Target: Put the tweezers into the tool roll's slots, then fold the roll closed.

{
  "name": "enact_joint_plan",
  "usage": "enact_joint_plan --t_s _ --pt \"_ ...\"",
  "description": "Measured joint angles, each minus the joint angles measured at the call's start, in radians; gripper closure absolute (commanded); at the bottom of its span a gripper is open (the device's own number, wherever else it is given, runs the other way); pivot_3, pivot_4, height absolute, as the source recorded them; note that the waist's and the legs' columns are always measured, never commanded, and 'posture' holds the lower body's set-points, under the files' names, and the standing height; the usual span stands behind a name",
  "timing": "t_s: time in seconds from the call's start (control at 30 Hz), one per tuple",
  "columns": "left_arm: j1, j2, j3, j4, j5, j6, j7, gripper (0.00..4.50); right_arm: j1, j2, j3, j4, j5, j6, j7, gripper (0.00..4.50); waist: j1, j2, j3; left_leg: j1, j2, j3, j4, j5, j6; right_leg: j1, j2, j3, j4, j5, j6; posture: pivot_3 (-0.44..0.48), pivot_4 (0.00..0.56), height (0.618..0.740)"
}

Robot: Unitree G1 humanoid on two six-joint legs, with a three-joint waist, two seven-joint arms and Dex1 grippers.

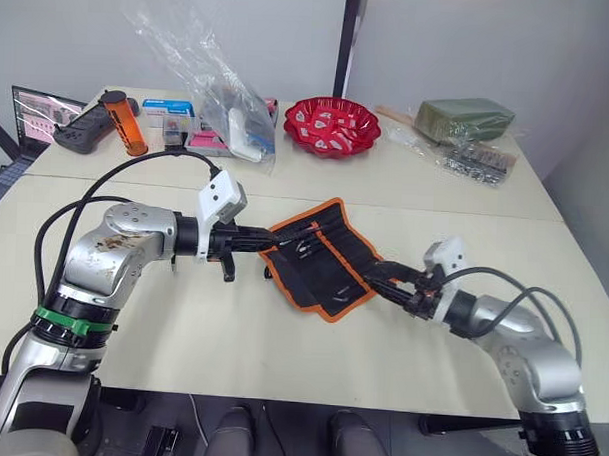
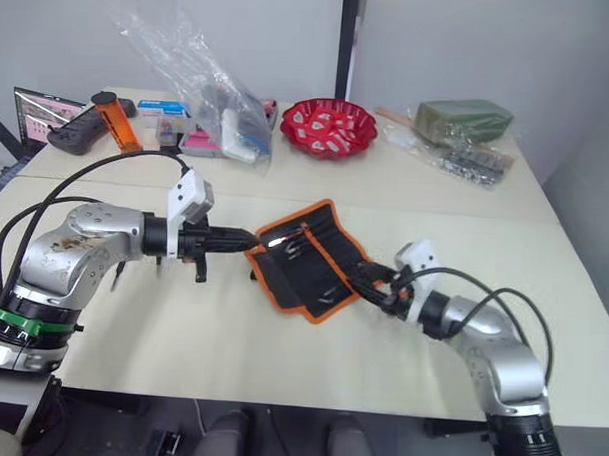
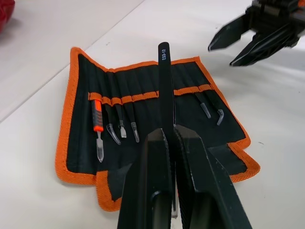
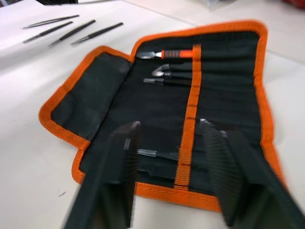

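One tweezers (image 3: 164,90) clamped in left gripper (image 3: 170,143) above open tool roll (image 3: 86,157), right gripper (image 4: 171,157) spread beside roll, four loose tweezers (image 4: 71,29) on table (image 4: 28,157).

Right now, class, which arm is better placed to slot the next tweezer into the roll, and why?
The left. Its gripper is shut on a tweezer held over the roll; the right gripper is open and holds nothing.

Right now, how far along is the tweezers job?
Done: a few tools sit in the slots of the tool roll. In hand: the left gripper clamps one tweezer over it. Left: several tweezers lie loose on the table, and the roll is unfolded.
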Motion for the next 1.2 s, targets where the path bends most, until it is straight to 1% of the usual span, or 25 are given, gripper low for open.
enact_joint_plan --t_s 0.07,0.1,0.23,0.37,0.43,0.77,0.97,1.2 --pt "-0.007 -0.011 -0.012 0.001 0.015 0.017 0.009 4.50 -0.014 0.022 0.036 0.024 -0.030 0.002 -0.032 4.27 0.003 0.000 0.000 -0.001 0.000 0.000 0.001 0.000 0.000 0.000 0.000 0.000 0.000 0.000 0.000 0.000 0.150 0.729" --pt "-0.014 -0.015 -0.021 0.004 0.021 0.025 0.010 4.50 -0.027 0.031 0.046 0.042 -0.045 0.002 -0.049 4.46 0.003 0.000 0.000 -0.001 0.000 0.000 0.002 0.000 0.000 0.000 0.000 0.000 0.000 0.000 0.000 0.000 0.150 0.729" --pt "-0.055 -0.024 -0.076 0.041 0.082 0.017 0.003 4.50 -0.081 0.060 0.071 0.123 -0.097 0.003 -0.100 4.46 0.006 0.000 0.000 -0.001 0.000 0.000 0.002 0.000 0.000 0.001 0.000 0.000 0.000 0.000 0.000 0.000 0.150 0.729" --pt "-0.083 -0.063 -0.083 0.090 0.118 0.014 0.013 4.50 -0.086 0.087 0.076 0.165 -0.115 0.011 -0.128 4.46 0.006 0.000 0.000 -0.001 -0.001 0.000 0.002 0.000 0.000 0.000 0.000 0.000 0.000 0.001 -0.001 0.000 0.150 0.729" --pt "-0.093 -0.081 -0.085 0.101 0.137 0.010 0.020 4.50 -0.091 0.088 0.076 0.166 -0.116 0.013 -0.132 4.46 0.005 0.000 0.000 -0.001 -0.001 -0.001 0.002 0.000 0.000 0.000 0.000 0.000 0.000 0.001 -0.001 0.000 0.150 0.729" --pt "-0.094 -0.093 -0.103 0.108 0.183 0.000 0.022 4.50 -0.065 0.078 0.031 0.143 -0.086 0.030 -0.124 4.46 0.004 0.000 0.000 -0.001 -0.001 -0.001 0.002 0.000 0.000 0.000 0.000 0.000 0.000 0.000 0.000 0.000 0.150 0.729" --pt "-0.094 -0.170 -0.146 0.111 0.234 0.049 0.094 4.50 -0.059 0.082 0.041 0.136 -0.089 0.068 -0.145 4.46 0.005 0.000 0.000 -0.001 -0.001 -0.001 0.002 0.000 0.000 0.001 0.000 0.000 0.000 0.000 -0.001 0.000 0.150 0.729" --pt "-0.094 -0.172 -0.167 0.111 0.285 0.112 0.138 4.50 -0.054 0.085 0.049 0.128 -0.094 0.069 -0.159 4.46 0.003 0.000 0.000 -0.001 -0.001 -0.001 0.002 0.000 0.000 0.001 0.000 -0.001 0.000 0.000 0.000 0.000 0.150 0.729"
